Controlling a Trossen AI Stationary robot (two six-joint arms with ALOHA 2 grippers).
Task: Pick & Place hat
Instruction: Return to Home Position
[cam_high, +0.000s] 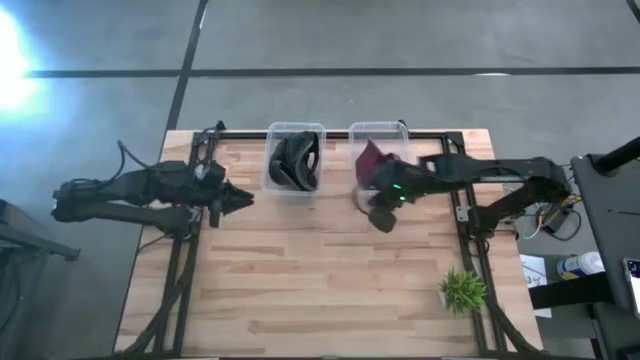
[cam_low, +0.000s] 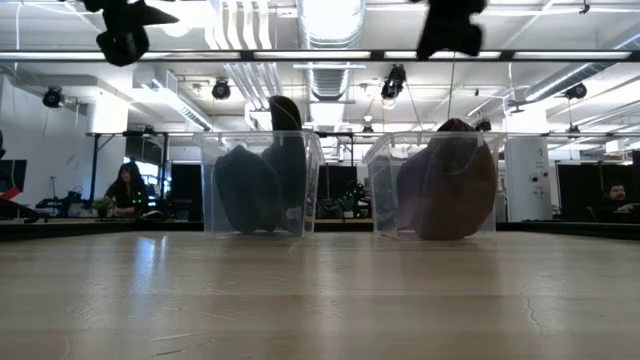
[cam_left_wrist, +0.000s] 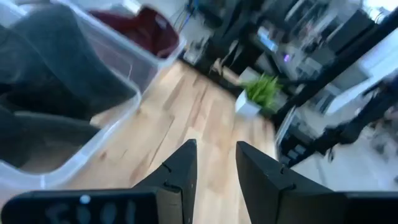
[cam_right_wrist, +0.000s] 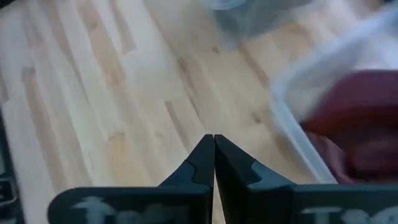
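Note:
A black hat lies in the left clear bin at the table's far edge; it also shows in the low view. A maroon hat sits in the right clear bin, bulging against that bin's wall. My left gripper hovers open over the table, left of the black hat's bin. My right gripper is shut and hangs in the air just on the near side of the maroon hat's bin. The maroon hat shows beside it.
A small green plant in a white pot stands near the table's right near corner. The bare wooden tabletop spreads across the middle and near side. Black frame rails run along the table's left and right edges.

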